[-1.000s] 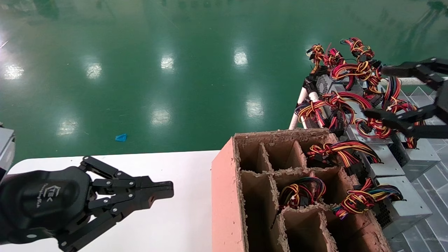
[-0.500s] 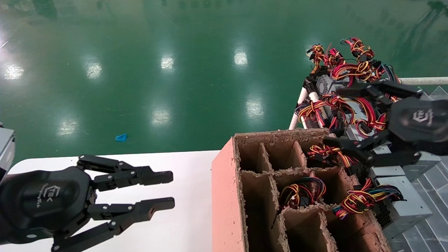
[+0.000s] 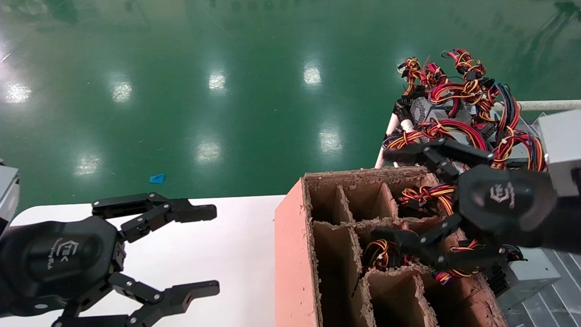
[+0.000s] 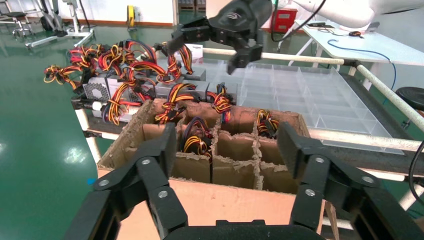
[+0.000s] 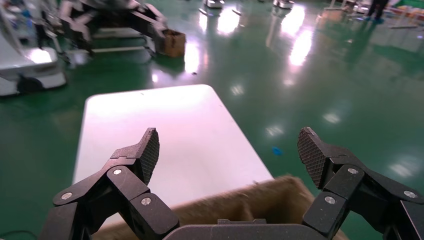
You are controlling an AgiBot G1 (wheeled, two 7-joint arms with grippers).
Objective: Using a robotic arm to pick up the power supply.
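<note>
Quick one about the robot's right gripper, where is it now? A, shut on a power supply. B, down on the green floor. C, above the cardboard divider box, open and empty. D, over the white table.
C: in the head view the right gripper hangs over the box with its fingers spread wide and nothing between them; the right wrist view also shows the pads apart and empty.

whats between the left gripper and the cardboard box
Only bare white table. In the head view, the open left gripper hovers over it, and nothing sits between it and the cardboard box.
</note>
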